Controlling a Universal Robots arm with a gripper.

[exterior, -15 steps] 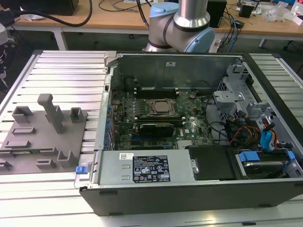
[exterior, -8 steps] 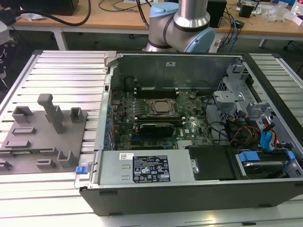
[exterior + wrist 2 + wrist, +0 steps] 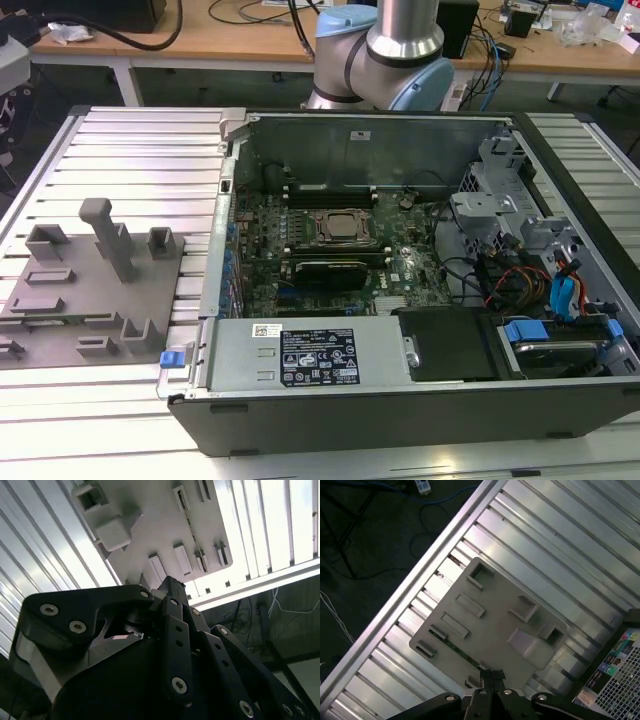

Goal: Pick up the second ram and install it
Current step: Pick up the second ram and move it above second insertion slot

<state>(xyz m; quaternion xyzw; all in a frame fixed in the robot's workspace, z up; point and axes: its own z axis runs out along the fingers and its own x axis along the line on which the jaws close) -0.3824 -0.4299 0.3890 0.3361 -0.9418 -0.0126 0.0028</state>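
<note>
The second ram [image 3: 454, 645] is a thin green stick lying in a slot along one edge of the grey holder plate [image 3: 495, 625]. In the exterior view it shows as a thin greenish strip [image 3: 45, 320] near the plate's front edge, at the exterior view's left. My gripper [image 3: 490, 674] hangs well above that plate with its fingertips together and nothing between them. The second wrist view looks along the gripper's black linkage [image 3: 172, 630] to the same plate [image 3: 150, 520]. In the open computer case, the motherboard [image 3: 330, 240] lies exposed with its CPU socket [image 3: 338, 226].
Black memory slots [image 3: 330, 190] with white end clips run beside the socket. A tall grey post [image 3: 108, 235] and several small blocks stand on the plate. The slatted aluminium table [image 3: 140, 140] has a raised rim. The arm's base [image 3: 375, 55] stands behind the case.
</note>
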